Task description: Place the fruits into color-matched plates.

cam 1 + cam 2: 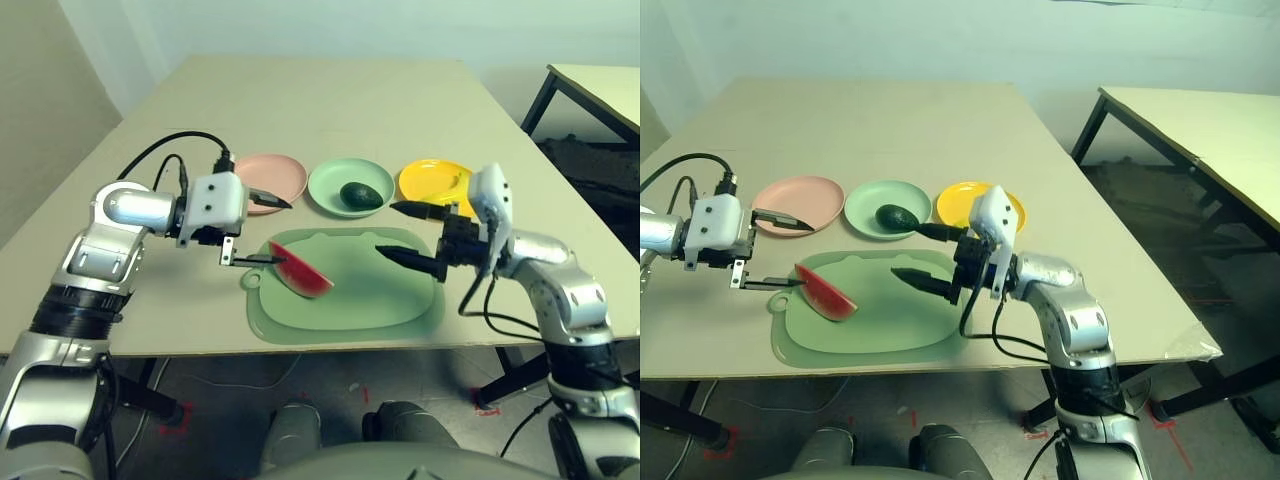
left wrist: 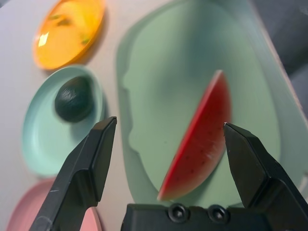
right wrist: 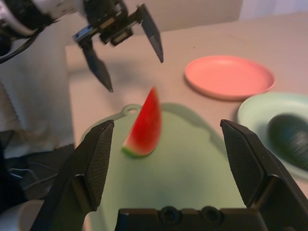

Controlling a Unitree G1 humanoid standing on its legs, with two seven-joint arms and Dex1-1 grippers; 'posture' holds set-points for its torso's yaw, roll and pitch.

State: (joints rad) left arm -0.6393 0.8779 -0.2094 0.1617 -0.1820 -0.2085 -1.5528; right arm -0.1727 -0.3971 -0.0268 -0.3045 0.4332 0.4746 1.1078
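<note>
A red watermelon wedge (image 1: 300,272) with a green rind lies on the left part of the big green mat (image 1: 350,300). Behind the mat stand a pink plate (image 1: 265,172), a mint green plate (image 1: 330,180) and a yellow plate (image 1: 428,178). A dark green avocado (image 1: 362,194) rests in the green plate. My left gripper (image 1: 286,232) hovers open just left of the wedge, its fingers pointing across the mat. My right gripper (image 1: 387,229) is open over the mat's right part, facing the wedge (image 3: 144,126) from a short way off.
The mat reaches close to the table's front edge (image 1: 300,348). A second table (image 1: 600,90) with black legs stands off to the right. Black cables hang from both wrists.
</note>
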